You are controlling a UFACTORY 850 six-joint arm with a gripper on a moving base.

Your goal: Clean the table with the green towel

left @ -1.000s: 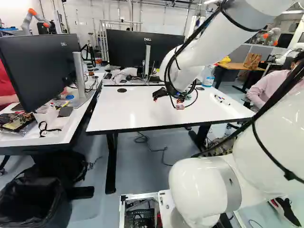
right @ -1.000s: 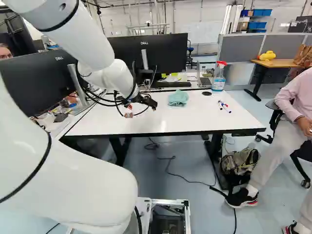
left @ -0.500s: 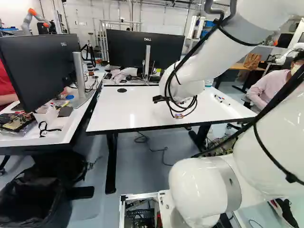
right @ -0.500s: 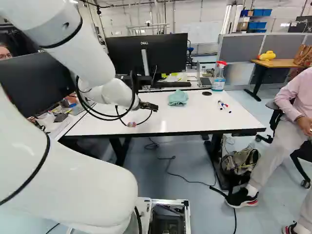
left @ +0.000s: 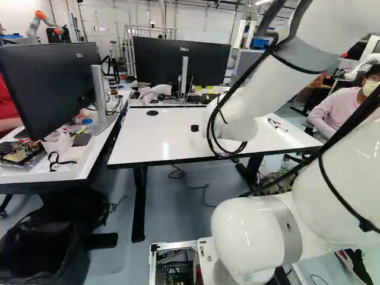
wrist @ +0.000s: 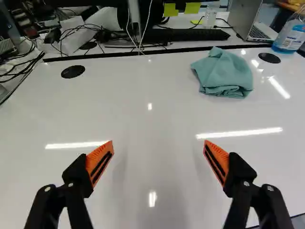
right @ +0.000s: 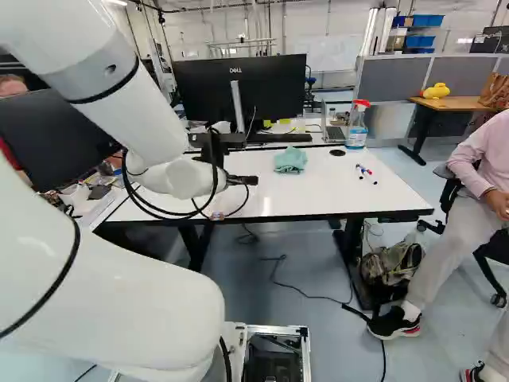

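Well, bottle label (wrist: 292,42) near towel (wrist: 223,74)

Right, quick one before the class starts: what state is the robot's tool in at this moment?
Tool: open, its two fingers spread wide with nothing between them; the green towel lies out ahead, ungripped.

In the right base view, open room spans the flat white worktop (right: 318,195) from the black hand (right: 253,181) to the crumpled teal cloth (right: 290,161). Obstacles: right of the cloth, a clear red-topped spray bottle (right: 357,127) and slim markers (right: 367,174); behind it, a wide black monitor (right: 274,91).
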